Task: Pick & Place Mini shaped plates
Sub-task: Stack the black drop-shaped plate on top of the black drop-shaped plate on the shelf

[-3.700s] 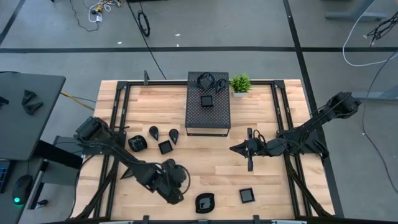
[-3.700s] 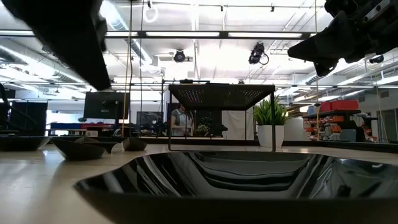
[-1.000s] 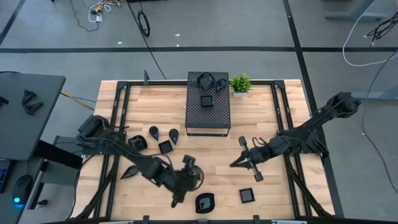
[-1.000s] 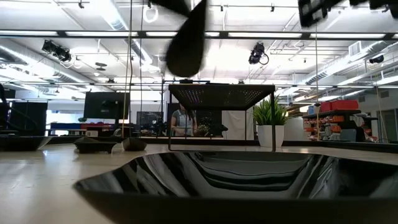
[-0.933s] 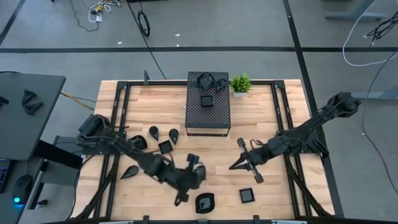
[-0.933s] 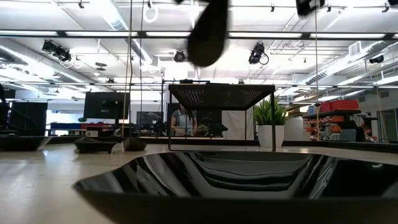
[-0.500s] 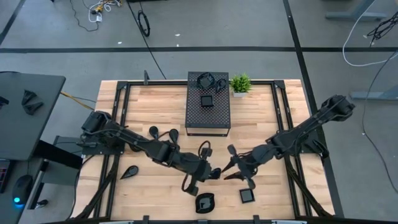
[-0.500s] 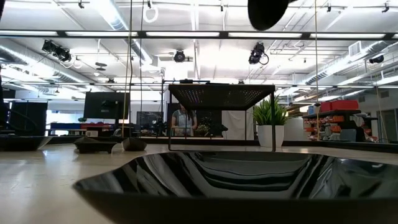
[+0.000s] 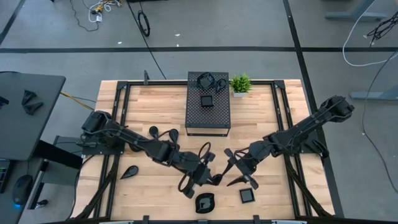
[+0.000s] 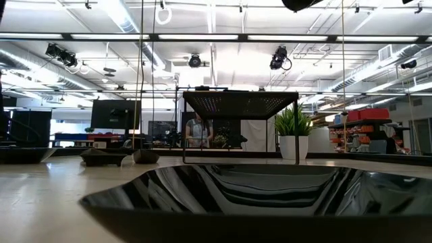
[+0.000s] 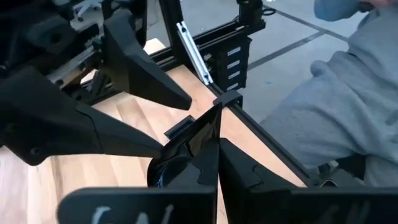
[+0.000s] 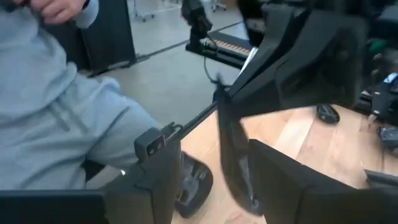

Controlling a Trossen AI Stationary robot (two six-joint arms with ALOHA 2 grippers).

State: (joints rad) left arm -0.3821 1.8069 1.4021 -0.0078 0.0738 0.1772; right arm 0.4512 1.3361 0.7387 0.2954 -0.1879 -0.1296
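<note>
High view shows both arms meeting over the counter's [image 9: 280, 106] middle, toward its front edge. The left pincer [image 9: 211, 178] is clenched on a leaf-shaped mini plate [image 9: 219, 180], held on edge in the air; in the left wrist view that plate [image 11: 189, 152] stands between its own fingers. The right pincer [image 9: 235, 168] is spread wide around the same plate, with its fingers [image 12: 283, 186] on either side of the thin dark dish [image 12: 233, 152]. Other mini plates lie near the front edge [image 9: 204, 202] and by the black perforated box [image 9: 208, 106]. No writing or brand can be read anywhere.
</note>
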